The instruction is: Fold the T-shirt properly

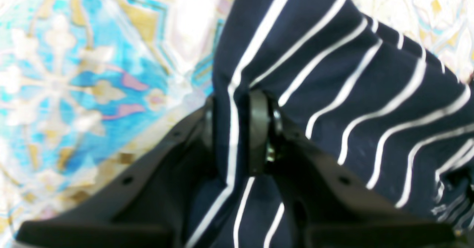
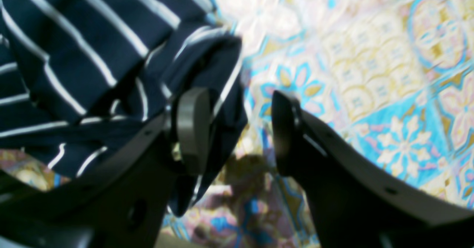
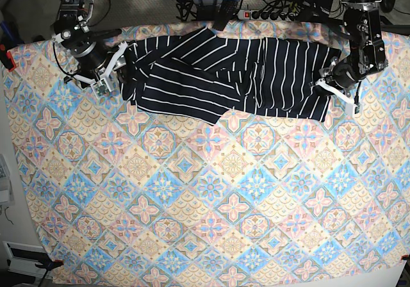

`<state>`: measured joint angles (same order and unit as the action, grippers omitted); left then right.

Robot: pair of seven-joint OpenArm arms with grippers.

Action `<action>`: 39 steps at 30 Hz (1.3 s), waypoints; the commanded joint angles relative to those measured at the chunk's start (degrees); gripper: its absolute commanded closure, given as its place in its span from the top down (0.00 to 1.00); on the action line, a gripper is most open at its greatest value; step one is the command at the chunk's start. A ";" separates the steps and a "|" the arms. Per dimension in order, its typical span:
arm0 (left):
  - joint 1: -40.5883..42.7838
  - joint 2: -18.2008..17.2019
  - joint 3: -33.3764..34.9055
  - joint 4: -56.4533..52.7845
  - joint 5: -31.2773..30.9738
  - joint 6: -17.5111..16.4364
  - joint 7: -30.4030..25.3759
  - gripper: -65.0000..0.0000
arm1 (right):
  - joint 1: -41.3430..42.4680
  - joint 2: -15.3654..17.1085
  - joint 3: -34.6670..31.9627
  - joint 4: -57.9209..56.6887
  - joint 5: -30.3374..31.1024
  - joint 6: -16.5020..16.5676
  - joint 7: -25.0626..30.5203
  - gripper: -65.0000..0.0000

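The T-shirt (image 3: 224, 75), dark navy with thin white stripes, lies rumpled across the far part of the table, with one flap folded over its left half. My left gripper (image 3: 328, 83) is at the shirt's right edge. In the left wrist view this gripper (image 1: 235, 103) is shut on a pinched fold of the T-shirt (image 1: 333, 92). My right gripper (image 3: 114, 75) is at the shirt's left end. Its fingers (image 2: 192, 126) stand apart in the right wrist view. A bunched edge of the T-shirt (image 2: 92, 55) drapes against the left finger, and patterned cloth shows in the gap.
A pastel tile-patterned cloth (image 3: 211, 197) covers the whole table. A power strip and cables (image 3: 269, 11) run behind the table's far edge. A red clamp (image 3: 6, 59) grips the cloth at the left edge.
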<state>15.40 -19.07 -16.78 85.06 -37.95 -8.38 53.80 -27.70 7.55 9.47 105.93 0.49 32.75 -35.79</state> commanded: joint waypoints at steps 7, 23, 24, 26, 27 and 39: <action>-0.15 -1.28 -2.26 0.79 -0.42 -0.01 -0.48 0.16 | 1.55 4.18 0.33 1.28 11.68 0.08 -6.89 0.63; -0.41 -1.19 -1.91 0.79 -0.42 -0.01 -0.48 0.16 | 5.15 9.46 -1.52 -0.13 35.68 0.08 -11.73 0.70; -0.41 -1.19 -1.91 0.79 -0.42 -0.01 -0.48 0.16 | 5.68 9.46 -2.22 -0.83 35.77 0.08 -11.73 0.70; -0.41 -1.19 -1.91 0.79 -0.42 -0.01 -0.48 0.16 | 6.38 9.46 -3.80 -3.38 35.77 0.08 -11.64 0.70; -0.41 -1.19 -1.91 0.79 -0.42 -0.01 -0.48 0.16 | 6.56 9.46 -4.68 -4.79 35.77 0.08 -11.37 0.70; -0.32 -1.11 -1.91 0.79 -0.42 -0.01 -0.48 0.16 | 7.09 6.03 -6.18 -16.22 35.60 0.08 -10.32 0.71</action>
<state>15.40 -19.31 -18.46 85.06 -37.74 -7.99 53.93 -20.95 13.32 3.14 88.88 34.79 32.36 -47.00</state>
